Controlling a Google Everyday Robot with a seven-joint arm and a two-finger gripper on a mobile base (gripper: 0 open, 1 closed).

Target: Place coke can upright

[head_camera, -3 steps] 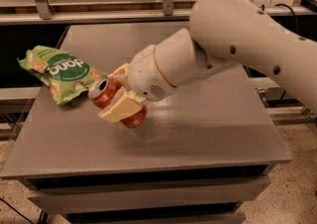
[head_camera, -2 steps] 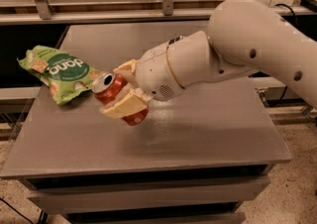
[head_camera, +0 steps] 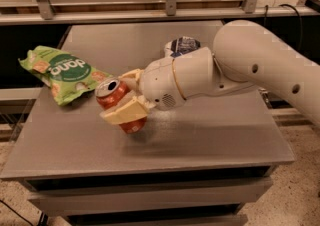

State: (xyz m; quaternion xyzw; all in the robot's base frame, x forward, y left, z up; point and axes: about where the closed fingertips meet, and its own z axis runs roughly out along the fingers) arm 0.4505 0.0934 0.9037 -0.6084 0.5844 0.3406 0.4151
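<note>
Item one: bench (head_camera: pixel 200 137), grey top, front edge nearest us, drawer fronts below it.

Item two: gripper (head_camera: pixel 114 96), left of centre over the bench, its cream fingers (head_camera: pixel 125 111) clenched on the coke can (head_camera: pixel 111 101), one finger across the near side and one behind.

Item three: the coke can, red, tilted, silver top facing up and to the left, lower end close to the bench; we cannot tell whether it touches.

Item four: green snack bag (head_camera: pixel 62 72), lying flat at the left, just beyond the can.

Item five: white arm (head_camera: pixel 260 65), entering from the right.

Item six: dark blue and white snack bag (head_camera: pixel 182 46), partly hidden behind the arm.

Item seven: metal rail (head_camera: pixel 170 16), farthest back.
</note>
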